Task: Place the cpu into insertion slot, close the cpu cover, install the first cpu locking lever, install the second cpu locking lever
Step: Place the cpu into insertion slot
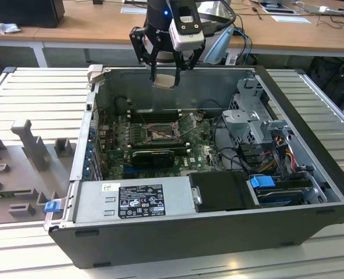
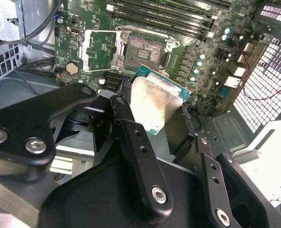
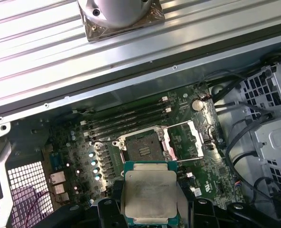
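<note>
cpu was clamped flat between the fingers of the gripper, up by the case's far wall and not yet over the insertion slot.
In the exterior view I had the computer case lying open side up with the motherboard on its floor. The gripper hung well above the board. The slot sat bare, lower down and nearer the camera than the gripper, so the offset was down and toward the near side. cpu cover was swung open just beside the slot, on the exterior view's right. In the first wrist view the chip's edges looked roughly square to the slot's.
</note>
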